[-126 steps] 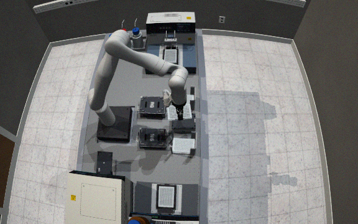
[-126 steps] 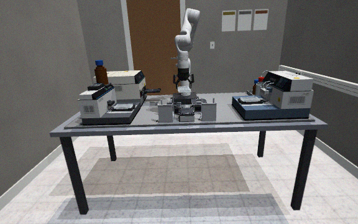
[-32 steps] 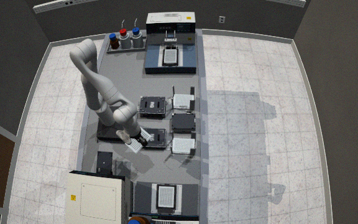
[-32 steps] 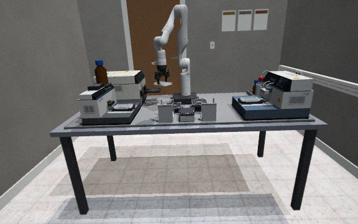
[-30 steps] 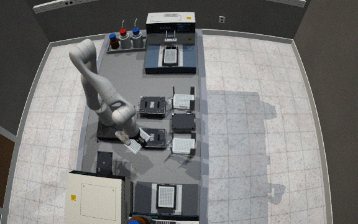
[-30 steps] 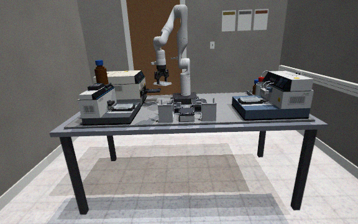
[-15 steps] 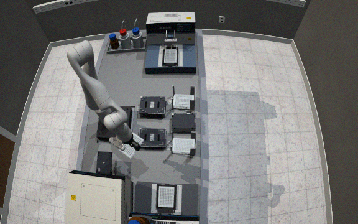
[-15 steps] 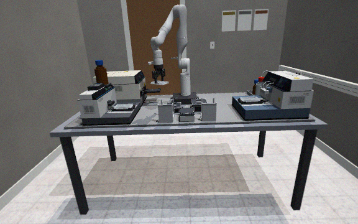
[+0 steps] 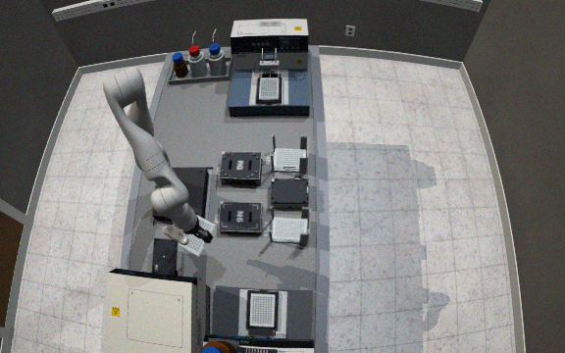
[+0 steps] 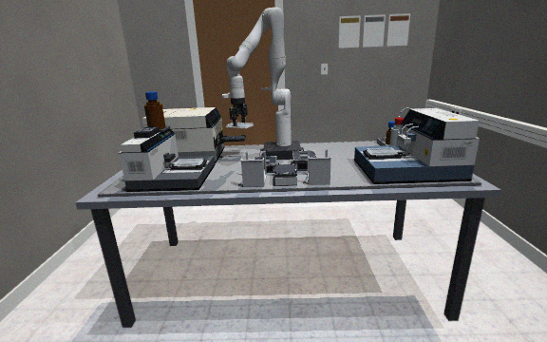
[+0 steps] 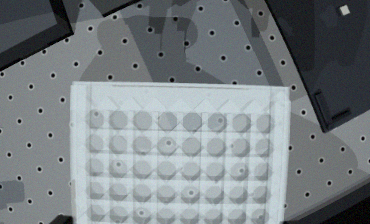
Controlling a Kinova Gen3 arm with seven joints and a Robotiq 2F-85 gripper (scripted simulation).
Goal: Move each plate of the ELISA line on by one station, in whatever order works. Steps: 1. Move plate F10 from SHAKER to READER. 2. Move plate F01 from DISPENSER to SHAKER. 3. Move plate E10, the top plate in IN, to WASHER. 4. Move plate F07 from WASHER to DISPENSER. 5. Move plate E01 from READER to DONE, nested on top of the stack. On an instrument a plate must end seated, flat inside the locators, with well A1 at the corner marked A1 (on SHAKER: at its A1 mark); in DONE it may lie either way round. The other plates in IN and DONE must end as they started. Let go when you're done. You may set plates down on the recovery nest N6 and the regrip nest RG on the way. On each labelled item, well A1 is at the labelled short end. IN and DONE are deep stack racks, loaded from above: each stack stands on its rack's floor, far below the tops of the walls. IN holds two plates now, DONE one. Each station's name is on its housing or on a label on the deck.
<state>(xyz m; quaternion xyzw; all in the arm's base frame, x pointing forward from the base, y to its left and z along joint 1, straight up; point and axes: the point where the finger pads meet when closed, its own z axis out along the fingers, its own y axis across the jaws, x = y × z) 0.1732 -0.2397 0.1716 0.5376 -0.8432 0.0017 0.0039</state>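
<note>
My gripper (image 9: 199,234) is shut on a white well plate (image 9: 195,241) and holds it level, high above the deck, between nest N6 (image 9: 240,217) and the dark reader tray (image 9: 165,256). In the exterior view the plate (image 10: 239,125) hangs under the gripper (image 10: 237,116) beside the cream reader housing (image 10: 193,129). The wrist view shows the plate (image 11: 178,155) from above over the perforated deck; its label is not readable. The reader tray looks empty. The black shaker (image 9: 288,191) carries no plate. One plate sits on the washer (image 9: 269,88) and one on the dispenser (image 9: 262,310).
Nest RG (image 9: 239,167) and nest N6 stand empty mid-deck. Two stack racks (image 9: 288,159) (image 9: 289,228) with white plates flank the shaker. Several bottles (image 9: 198,61) stand at the back left. The arm's base plate (image 9: 191,188) lies left of the nests.
</note>
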